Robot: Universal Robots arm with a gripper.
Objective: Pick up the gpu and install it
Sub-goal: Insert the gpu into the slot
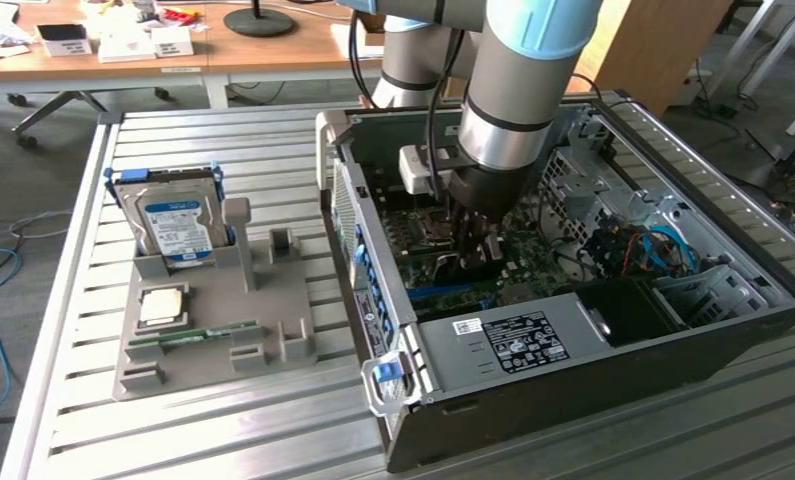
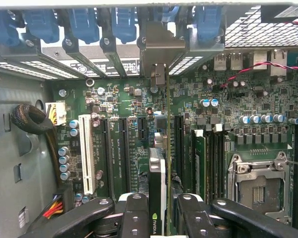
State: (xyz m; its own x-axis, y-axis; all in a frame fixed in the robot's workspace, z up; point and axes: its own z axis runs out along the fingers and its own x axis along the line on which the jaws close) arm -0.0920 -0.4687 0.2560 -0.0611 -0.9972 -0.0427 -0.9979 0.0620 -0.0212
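Slatted metal table [image 1: 224, 135] has got a grey parts holder [image 1: 210, 295] sitting at frame left and an open pc case [image 1: 611, 390] on the right.

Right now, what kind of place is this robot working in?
Probably a robotics lab or workshop: an arm reaches into an open PC case on a slatted metal table, a tray holds a hard drive, and office desks stand behind.

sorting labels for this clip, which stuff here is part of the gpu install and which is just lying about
In the job: green circuit-board gpu card held edge-on between the jaws; open black computer case; green motherboard.
Lying about: silver hard drive with blue-white label; thin green RAM stick; square processor chip; grey plastic holder tray.
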